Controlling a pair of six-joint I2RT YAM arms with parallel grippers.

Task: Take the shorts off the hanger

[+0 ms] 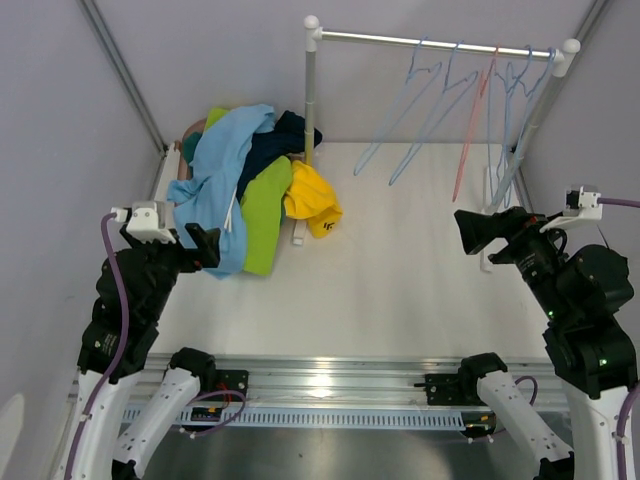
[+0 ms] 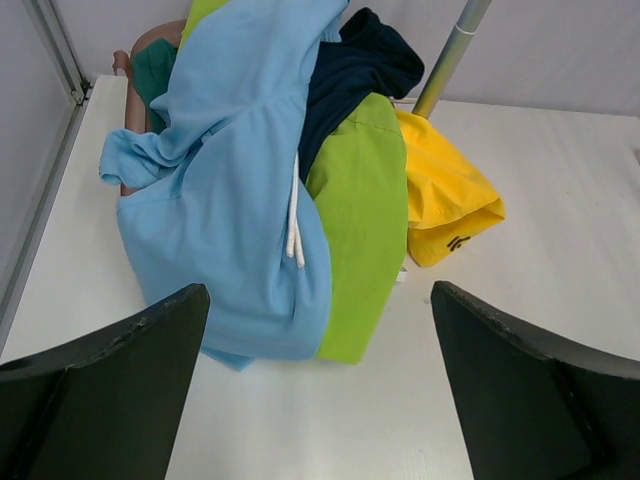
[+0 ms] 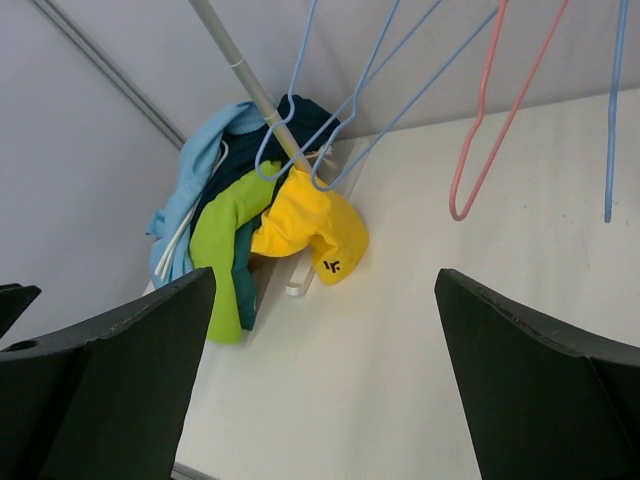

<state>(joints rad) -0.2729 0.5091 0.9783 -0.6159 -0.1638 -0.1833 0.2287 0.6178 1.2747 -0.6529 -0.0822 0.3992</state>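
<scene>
The shorts (image 1: 250, 185) lie heaped at the far left of the table (image 1: 400, 290), against the foot of the rack's left post (image 1: 311, 100). The light blue pair (image 1: 215, 190) is on top, the lime green pair (image 1: 265, 215) and yellow pair (image 1: 312, 200) lie beside it, and the navy pair (image 1: 280, 140) lies behind. Wire hangers (image 1: 440, 110) hang from the rail (image 1: 400, 40). The left pincer (image 1: 205, 245) is released, near the heap. The right pincer (image 1: 478, 232) is released, well apart from it.

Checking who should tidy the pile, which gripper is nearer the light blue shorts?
Left. The left gripper sits at the near edge of the light blue shorts; the right gripper is far across the table to their right.
</scene>
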